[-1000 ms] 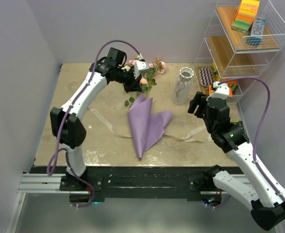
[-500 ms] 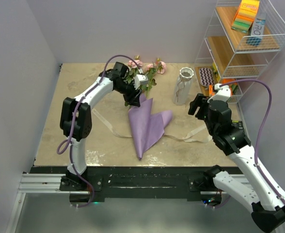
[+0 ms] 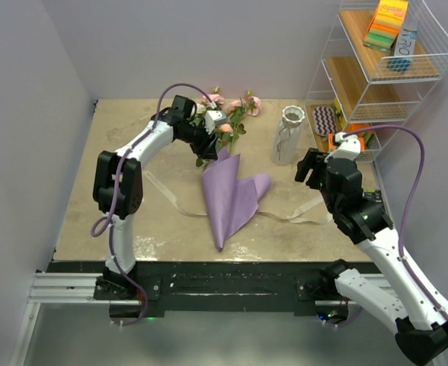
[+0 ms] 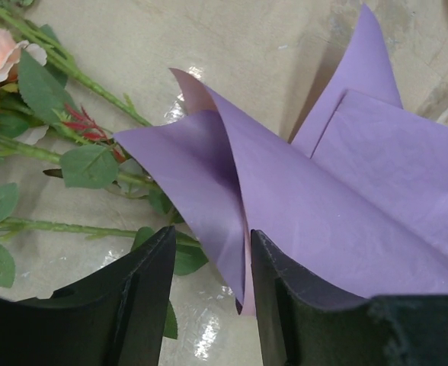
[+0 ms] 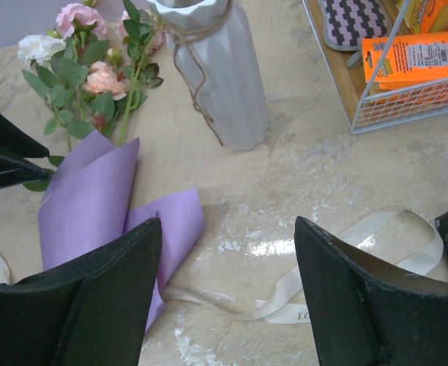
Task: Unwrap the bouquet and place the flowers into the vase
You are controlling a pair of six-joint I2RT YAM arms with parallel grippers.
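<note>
The flowers (image 3: 228, 114), pink, peach and white roses on green stems, lie on the table at the back centre, free of the wrapping; their stems (image 4: 72, 152) and blooms (image 5: 94, 72) also show in both wrist views. The lilac paper (image 3: 232, 194) lies spread in front of them. My left gripper (image 3: 209, 145) hovers over the paper's top corner, open, with a loose paper edge (image 4: 232, 229) between the jaws (image 4: 209, 267). The white vase (image 3: 287, 136) stands upright to the right (image 5: 216, 76). My right gripper (image 3: 308, 164) is open and empty (image 5: 228, 229) beside the vase.
A cream ribbon (image 3: 300, 213) trails across the table under the paper and below the right gripper (image 5: 361, 252). A white wire shelf rack (image 3: 384, 69) with sponges and boxes stands at the back right (image 5: 407, 84). Walls close the table's left, back and right.
My left gripper opened from empty; the flowers already lay at the back of the table. The left arm dropped toward the paper's top corner. The right arm barely shifted.
</note>
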